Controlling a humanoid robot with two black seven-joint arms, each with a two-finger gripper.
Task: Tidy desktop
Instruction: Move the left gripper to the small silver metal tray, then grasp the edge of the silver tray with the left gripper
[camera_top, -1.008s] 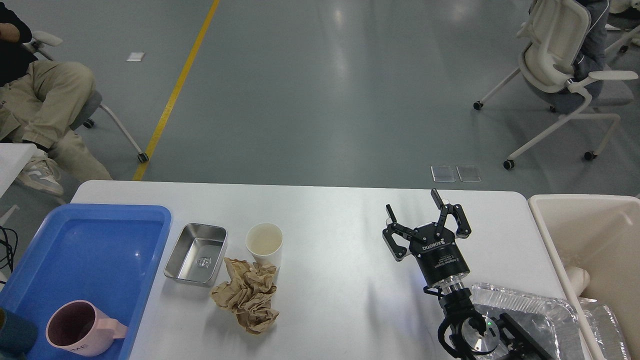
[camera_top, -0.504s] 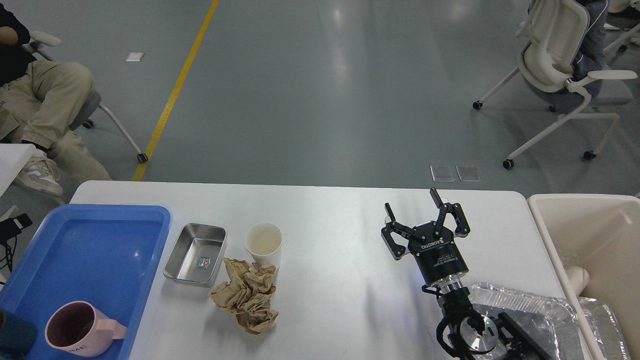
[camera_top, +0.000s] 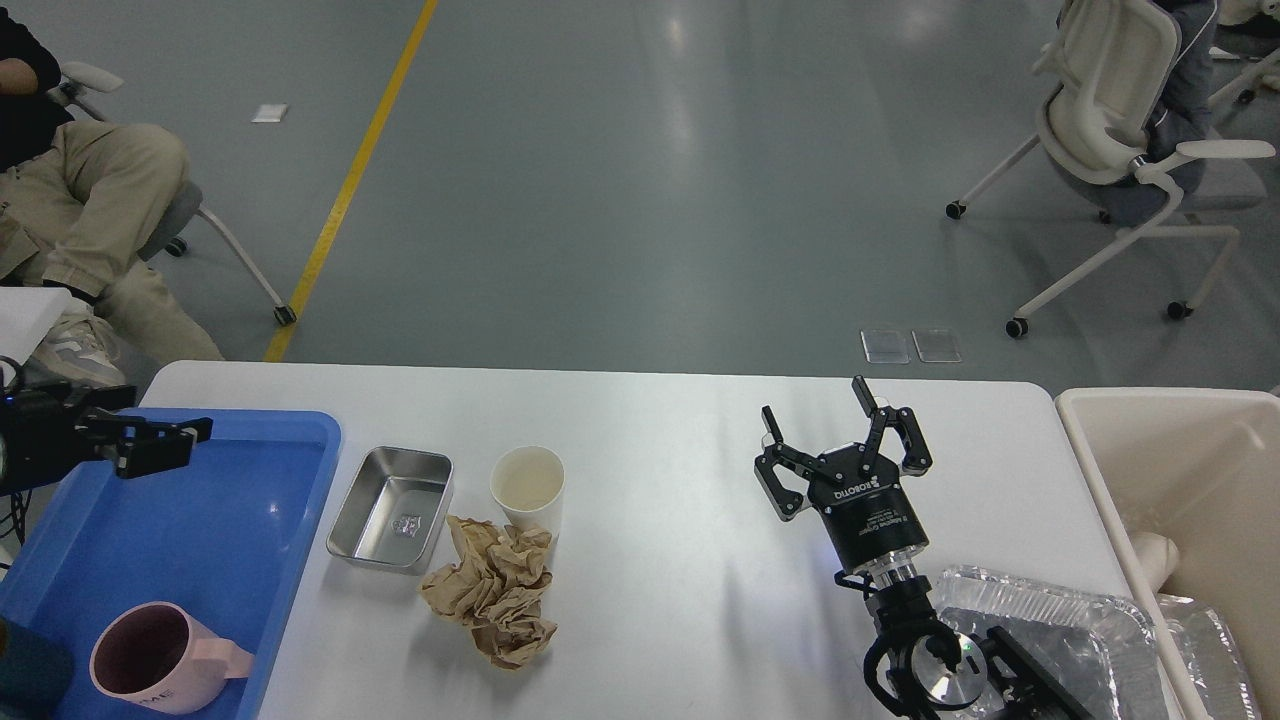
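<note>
A pink mug (camera_top: 160, 658) stands empty in the blue tray (camera_top: 230, 520) at the near left. The right gripper (camera_top: 815, 420) hangs over the desktop (camera_top: 660, 440), fingers spread wide, holding nothing, beside a foil pan (camera_top: 1075, 625). Crumpled paper (camera_top: 495, 590) touches an empty paper cup (camera_top: 527, 485); a steel dish (camera_top: 392, 507) is also empty. The left gripper (camera_top: 165, 443) shows end-on over the tray's far edge; I cannot tell its opening

Black right end effector (camera_top: 815, 408) (white lettering on its cylindrical body) with jointed, linked fingers.
</note>
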